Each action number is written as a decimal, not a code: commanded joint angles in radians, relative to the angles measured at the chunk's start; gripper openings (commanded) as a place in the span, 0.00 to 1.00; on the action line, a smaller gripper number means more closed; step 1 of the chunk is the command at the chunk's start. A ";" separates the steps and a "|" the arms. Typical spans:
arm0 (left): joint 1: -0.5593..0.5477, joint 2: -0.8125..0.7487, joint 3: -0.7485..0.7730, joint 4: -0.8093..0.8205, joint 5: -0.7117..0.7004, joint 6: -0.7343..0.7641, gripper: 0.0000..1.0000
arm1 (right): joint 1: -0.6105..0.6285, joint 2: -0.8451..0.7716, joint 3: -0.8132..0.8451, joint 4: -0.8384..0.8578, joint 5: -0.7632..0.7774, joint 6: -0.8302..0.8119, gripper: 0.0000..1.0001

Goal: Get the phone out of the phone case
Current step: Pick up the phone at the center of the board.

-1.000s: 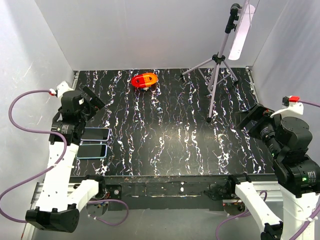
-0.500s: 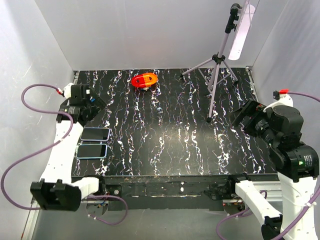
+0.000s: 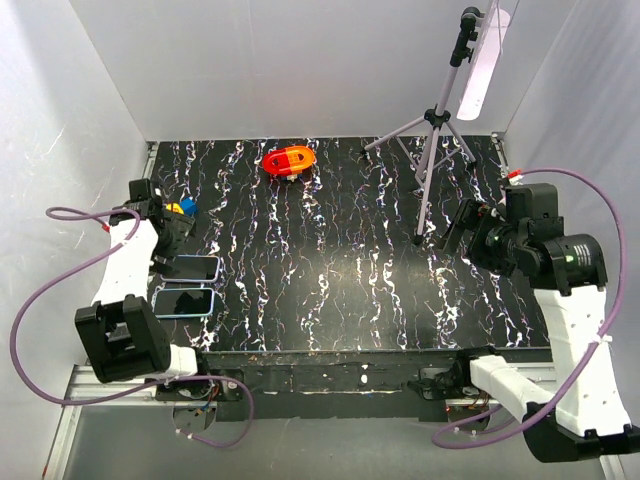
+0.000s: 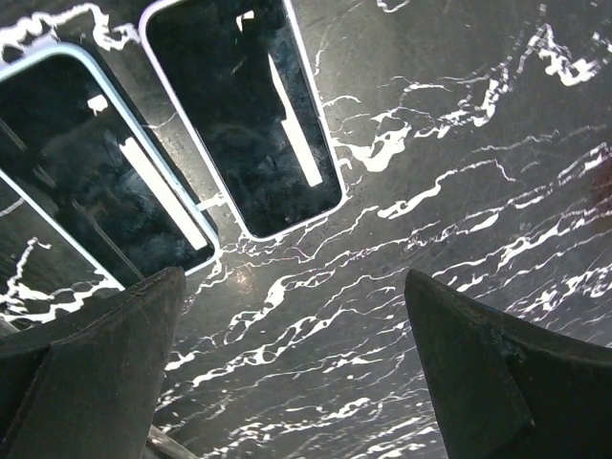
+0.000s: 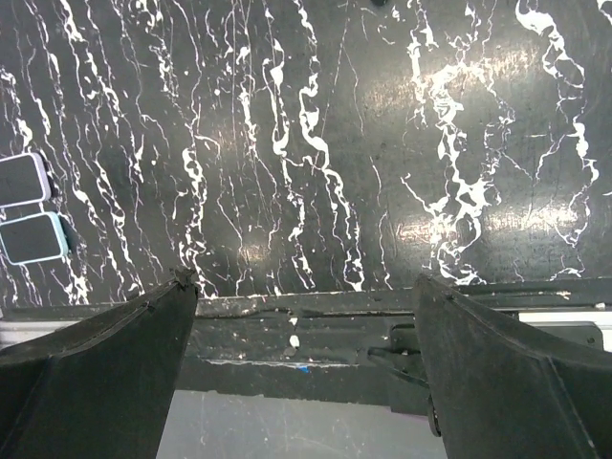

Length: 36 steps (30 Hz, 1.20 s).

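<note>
Two dark-screened phones lie side by side on the black marbled table at the near left. The nearer phone (image 3: 184, 302) (image 4: 86, 182) (image 5: 33, 237) sits in a light blue case. The farther phone (image 3: 190, 268) (image 4: 244, 115) (image 5: 21, 179) has a pale rim. My left gripper (image 3: 178, 228) (image 4: 294, 277) hovers open just behind them, above bare table, touching neither. Over the right side of the table my right gripper (image 3: 455, 228) (image 5: 304, 279) is open and holds nothing, far from the phones.
A red-orange object (image 3: 289, 160) lies at the back centre. A grey tripod (image 3: 430, 130) carrying a white paddle-shaped lamp (image 3: 485, 60) stands at the back right. White walls close the table on three sides. The table's front edge (image 5: 306, 306) shows in the right wrist view.
The left arm has swung down and back so its gripper points at the table beside the phones. The right gripper has moved left over the table. Both stay open.
</note>
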 commanded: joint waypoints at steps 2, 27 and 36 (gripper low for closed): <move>0.055 0.059 -0.058 0.029 0.094 -0.168 1.00 | -0.002 -0.038 0.040 0.019 -0.044 -0.005 1.00; 0.092 0.349 -0.007 0.115 0.084 -0.311 0.99 | -0.002 -0.177 -0.025 0.079 -0.078 -0.040 1.00; 0.101 0.390 0.036 0.077 0.053 -0.318 1.00 | -0.002 -0.178 -0.035 0.081 -0.072 -0.036 1.00</move>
